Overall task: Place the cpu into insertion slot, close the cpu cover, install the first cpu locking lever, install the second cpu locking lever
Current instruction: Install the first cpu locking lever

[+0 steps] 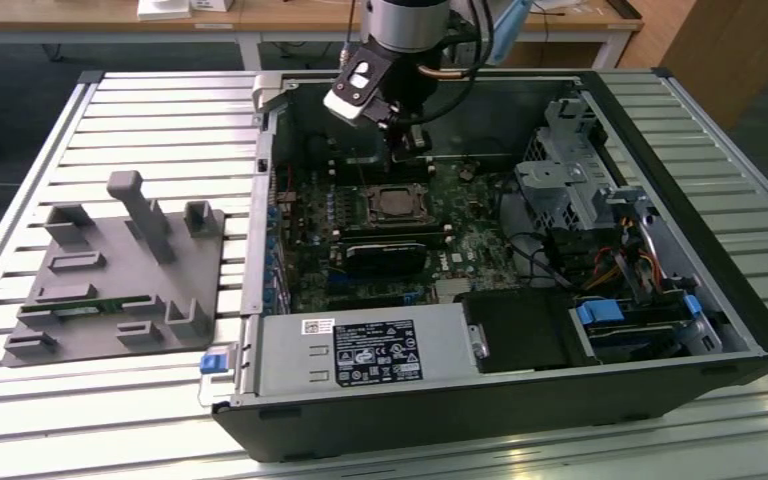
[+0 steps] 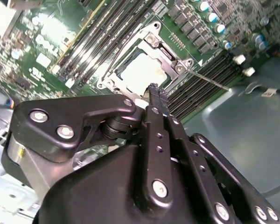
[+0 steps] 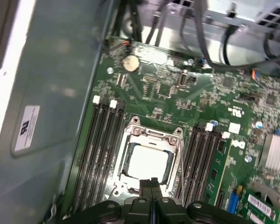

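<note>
Open computer case [image 1: 724, 310] lies on its side on a slatted desk [image 1: 157, 120]. On the exterior view's left of the case, a grey holder [image 1: 91, 290] with upright posts sits on the desk.

Arm reaches down into the case. The claw [image 1: 407, 155] hangs over the green board [image 1: 471, 215], close to the socket [image 1: 395, 203].

Claw fingers pressed together, nothing between them; seen in both wrist views [image 2: 154, 89] [image 3: 151, 183]. In both, the tips sit at the edge of the socket area, low over it. Touching or just clear of it: cannot tell.

The chip [image 3: 147, 161] lies flat in the socket, pale metal top facing up and catching glare. In the second wrist view the chip [image 2: 139, 71] shows just past the fingertips.

The cover [image 3: 151, 134], a dull metal frame, lies down around the chip, which shows through its middle cutout. Same frame in the second wrist view [image 2: 154, 39].

A thin metal lever [image 2: 210, 80] runs out from one corner of the socket and slants across the neighbouring memory slots [image 2: 210, 70]. Latched or free: cannot tell.

More long black memory slots [image 3: 102, 144] flank the socket on both sides. A round coin battery [image 3: 130, 62] sits on the board well apart from the socket.

A box with a labelled top [image 1: 357, 352] fills the near corner of the case in the exterior view.
</note>
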You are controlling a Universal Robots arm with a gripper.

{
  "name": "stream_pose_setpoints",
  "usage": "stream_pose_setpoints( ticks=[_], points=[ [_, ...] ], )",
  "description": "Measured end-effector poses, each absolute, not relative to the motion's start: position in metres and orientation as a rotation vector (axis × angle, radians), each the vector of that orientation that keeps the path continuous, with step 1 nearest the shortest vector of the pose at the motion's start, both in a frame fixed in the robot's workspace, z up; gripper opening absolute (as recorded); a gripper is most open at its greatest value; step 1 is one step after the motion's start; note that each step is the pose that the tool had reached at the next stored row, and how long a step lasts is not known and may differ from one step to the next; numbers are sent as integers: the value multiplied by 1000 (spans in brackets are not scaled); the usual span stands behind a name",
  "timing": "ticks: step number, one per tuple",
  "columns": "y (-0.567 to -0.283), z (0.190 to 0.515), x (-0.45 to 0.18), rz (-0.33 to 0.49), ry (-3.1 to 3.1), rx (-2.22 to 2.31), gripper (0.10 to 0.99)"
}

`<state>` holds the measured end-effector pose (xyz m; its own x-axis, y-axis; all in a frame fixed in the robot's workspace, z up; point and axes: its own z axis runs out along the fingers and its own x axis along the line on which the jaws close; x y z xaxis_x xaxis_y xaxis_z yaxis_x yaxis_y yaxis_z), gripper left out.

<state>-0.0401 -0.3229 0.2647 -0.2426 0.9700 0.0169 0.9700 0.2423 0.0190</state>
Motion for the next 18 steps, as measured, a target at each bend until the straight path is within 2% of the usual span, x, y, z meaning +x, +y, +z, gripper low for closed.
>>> stream_pose_setpoints(
  ticks=[18],
  points=[
    [-323, 265, -40, -39, -2751, -1504, 106]
  ],
)
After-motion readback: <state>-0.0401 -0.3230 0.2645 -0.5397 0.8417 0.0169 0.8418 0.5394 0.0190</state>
